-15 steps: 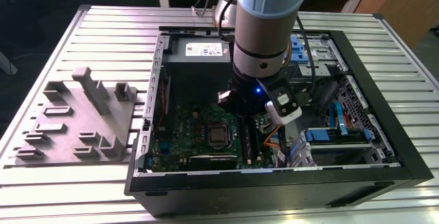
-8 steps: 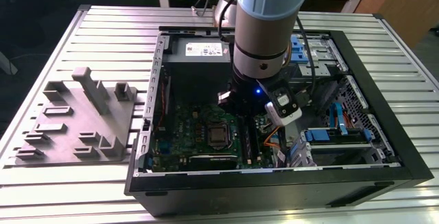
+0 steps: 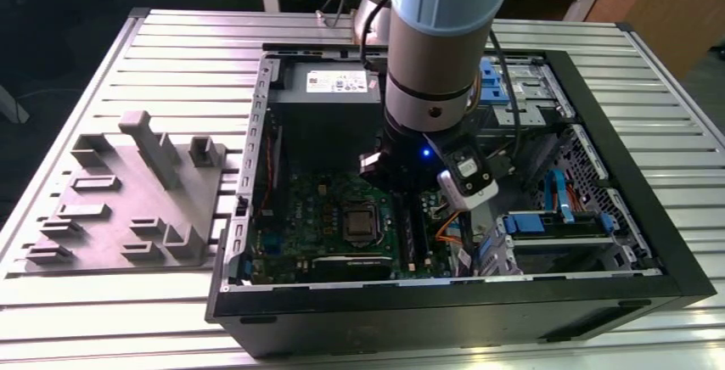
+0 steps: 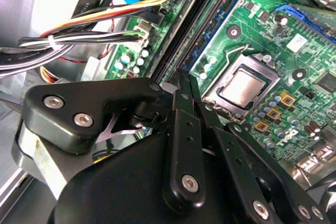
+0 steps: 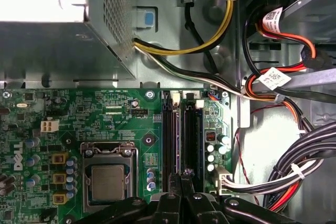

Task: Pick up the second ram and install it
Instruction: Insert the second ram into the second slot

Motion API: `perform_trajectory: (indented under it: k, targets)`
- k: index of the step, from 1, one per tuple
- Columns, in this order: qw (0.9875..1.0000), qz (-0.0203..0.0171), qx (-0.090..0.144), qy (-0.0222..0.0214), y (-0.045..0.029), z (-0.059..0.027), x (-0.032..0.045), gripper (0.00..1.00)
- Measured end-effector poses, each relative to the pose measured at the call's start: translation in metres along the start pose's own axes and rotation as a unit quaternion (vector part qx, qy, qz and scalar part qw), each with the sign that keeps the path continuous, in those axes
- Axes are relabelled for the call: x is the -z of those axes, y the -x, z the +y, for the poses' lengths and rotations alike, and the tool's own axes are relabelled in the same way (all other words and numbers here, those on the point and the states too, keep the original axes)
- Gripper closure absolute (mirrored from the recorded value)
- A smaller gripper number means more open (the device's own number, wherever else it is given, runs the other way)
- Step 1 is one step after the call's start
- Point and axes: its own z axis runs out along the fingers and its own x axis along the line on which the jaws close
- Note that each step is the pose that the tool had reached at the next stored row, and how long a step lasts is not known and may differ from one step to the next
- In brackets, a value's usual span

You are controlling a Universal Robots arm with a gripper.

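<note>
1. Your gripper (image 4: 181, 77) has its two fingers closed together, and neither wrist view shows a gap. You cannot tell whether they pinch a stick's edge. The tips sit low inside the computer case (image 3: 634, 243), at one end of the memory slots (image 5: 169, 140).
2. The second ram (image 4: 188, 24) is, by my judgement, the long dark strip standing edge-on along those slots, beside the blue slot (image 4: 212, 30). You cannot tell whether it is fully seated.
3. The contact is at one end only. If you push there, the stick may rock, with one end dropping while the far end rides high, and the contacts could bind or bend.
4. The white latches (image 5: 175, 97) at the far end look close to the stick. If they are not open, a downward push loads the motherboard (image 5: 79, 119) instead of the slot.
5. If the stick is off the slot's line, closed fingers can slide off its thin edge and strike the small capacitors just beside it.
6. The cable bundle (image 4: 79, 30) lies near the gripper's body on one side, so any sideways move could snag it.
7. The processor socket (image 5: 107, 182) lies near on the other side, so drifting that way risks touching its frame.
8. The grey tray (image 3: 125, 209) stands well apart, outside the case, and poses no hazard here.
</note>
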Motion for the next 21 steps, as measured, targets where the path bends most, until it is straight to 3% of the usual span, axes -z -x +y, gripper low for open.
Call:
perform_trajectory:
  k: [7,21]
  targets:
    - [1.0,0.0,0.0,0.0,-0.0007,-0.0001,-0.0037,0.89]
    - [1.0,0.0,0.0,0.0004,-0.0008,-0.0001,-0.004,0.89]
